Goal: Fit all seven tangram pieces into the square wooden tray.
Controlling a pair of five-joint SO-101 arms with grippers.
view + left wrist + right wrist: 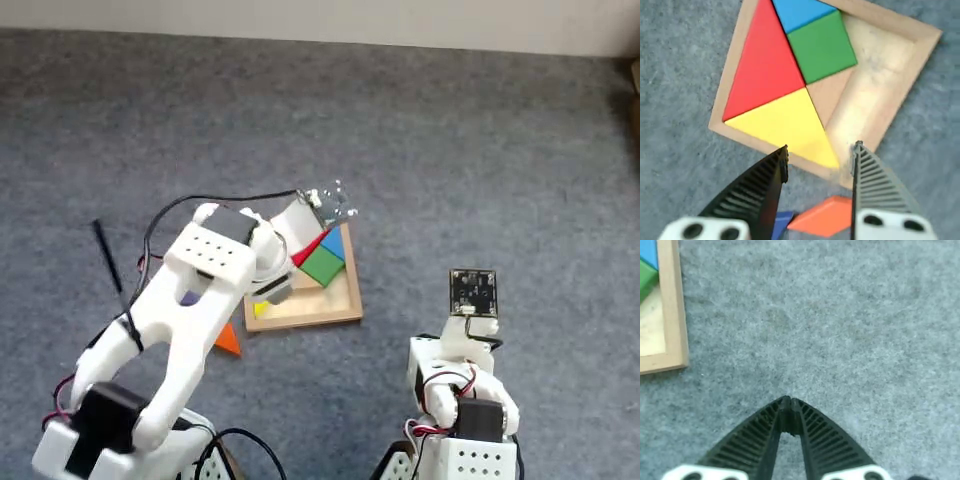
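Tool of left arm [821, 146] open, empty, over tray [735, 60].

Tray [320, 320] approach from 9 o'clock is blocked by the left arm [195, 295]; 3 o'clock is left open.

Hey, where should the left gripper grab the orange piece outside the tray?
Probably pinch the orange piece by its side edges, coming straight down: it lies flat on the carpet just outside the tray, so only thin sides offer the open left gripper purchase.
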